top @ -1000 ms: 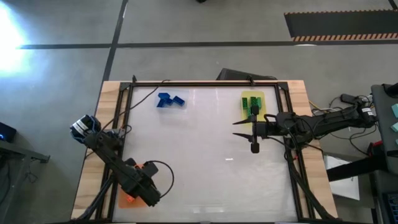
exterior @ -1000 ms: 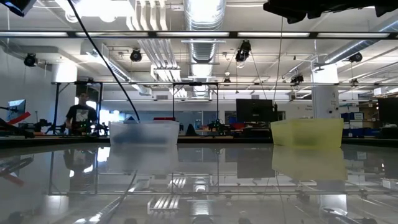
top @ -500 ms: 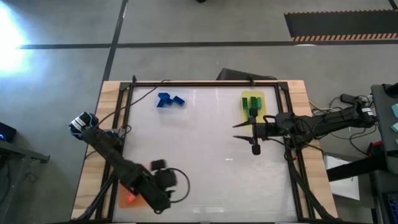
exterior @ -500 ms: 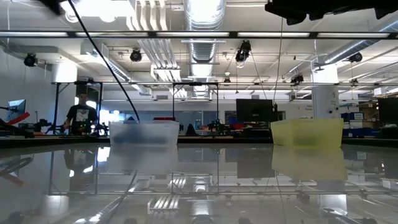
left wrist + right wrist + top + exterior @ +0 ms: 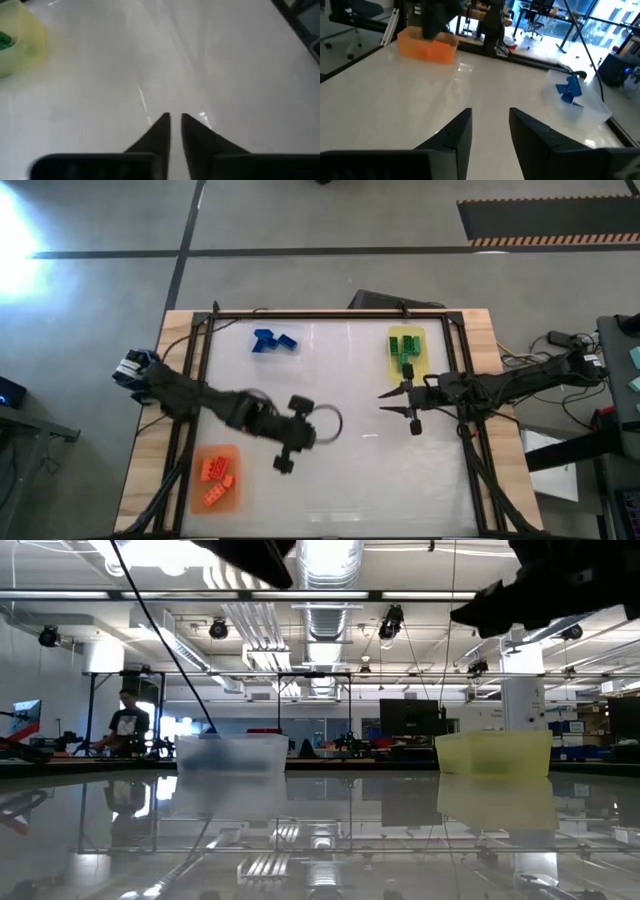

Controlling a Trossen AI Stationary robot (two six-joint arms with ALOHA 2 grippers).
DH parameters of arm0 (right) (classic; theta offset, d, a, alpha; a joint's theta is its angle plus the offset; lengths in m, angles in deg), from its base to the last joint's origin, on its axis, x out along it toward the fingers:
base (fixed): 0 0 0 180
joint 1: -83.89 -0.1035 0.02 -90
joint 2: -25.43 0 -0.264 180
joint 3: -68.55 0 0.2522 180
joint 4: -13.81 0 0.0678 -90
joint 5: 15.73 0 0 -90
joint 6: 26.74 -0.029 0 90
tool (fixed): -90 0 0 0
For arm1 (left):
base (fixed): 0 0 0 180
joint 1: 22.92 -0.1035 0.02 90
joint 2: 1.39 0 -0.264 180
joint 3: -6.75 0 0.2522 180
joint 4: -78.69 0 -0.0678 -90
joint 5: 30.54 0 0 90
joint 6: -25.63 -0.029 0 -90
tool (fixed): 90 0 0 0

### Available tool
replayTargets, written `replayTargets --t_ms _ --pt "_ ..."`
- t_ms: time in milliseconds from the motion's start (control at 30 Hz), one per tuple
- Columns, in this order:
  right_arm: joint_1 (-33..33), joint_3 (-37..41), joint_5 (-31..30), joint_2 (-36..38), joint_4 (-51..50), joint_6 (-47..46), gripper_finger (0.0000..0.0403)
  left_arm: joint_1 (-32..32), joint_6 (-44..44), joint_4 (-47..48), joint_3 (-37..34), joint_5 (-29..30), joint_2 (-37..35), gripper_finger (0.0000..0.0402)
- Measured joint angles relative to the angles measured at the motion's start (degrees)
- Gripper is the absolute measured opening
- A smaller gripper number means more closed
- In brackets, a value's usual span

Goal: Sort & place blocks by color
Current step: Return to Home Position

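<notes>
Presently left gripper [image 5: 173,117] hangs mid-table, fingers pinched narrow, empty. Right gripper [image 5: 490,114] partly open, empty, near green blocks [image 5: 403,352]. Orange blocks [image 5: 217,477] and blue blocks [image 5: 272,340] well apart.

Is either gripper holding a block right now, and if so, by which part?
Nothing is held. The left gripper has its jaws all but together with nothing between them; the right gripper has its jaws open and empty.

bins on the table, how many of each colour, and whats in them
Orange plastic bin, holding orange studded blocks: 1
Yellow plastic bin, holding green studded blocks: 1
Clear plastic bin, holding blue studded blocks: 1
Total: 3 bins
</notes>
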Motion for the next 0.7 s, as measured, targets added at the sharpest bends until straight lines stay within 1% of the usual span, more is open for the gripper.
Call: replayTargets --t_ms 33,100,200,267,367,500,700 --pt "0.0 0.8 0.0 0.8 0.0 -0.4 0.0118 -1.5 -0.7 -1.4 -1.4 -1.3 -0.6 0.0017" --pt "0.0 2.4 0.0 2.6 0.0 -0.9 0.0111 -4.4 -1.5 -4.7 -4.7 -4.4 -2.0 0.0005" --pt "0.0 4.5 0.0 6.3 -0.1 -1.2 0.0102 -7.8 -1.9 -9.7 -10.7 -9.0 -5.1 0.0008" --pt "0.0 5.7 0.0 9.3 0.0 -1.1 0.0096 -9.4 -2.0 -13.8 -15.1 -10.4 -7.5 0.0009" --pt "0.0 7.1 0.0 14.0 -0.9 -0.7 0.0088 -11.0 -2.0 -19.7 -22.1 -10.6 -11.9 0.0010" --pt "0.0 7.6 -0.2 19.4 -5.3 -0.7 0.0078 -11.6 -1.6 -27.7 -31.1 -10.6 -18.9 0.0010" --pt "0.0 7.6 -0.5 24.8 -9.1 0.9 0.0066 -11.6 -1.4 -38.2 -43.4 -10.6 -29.9 0.0010"
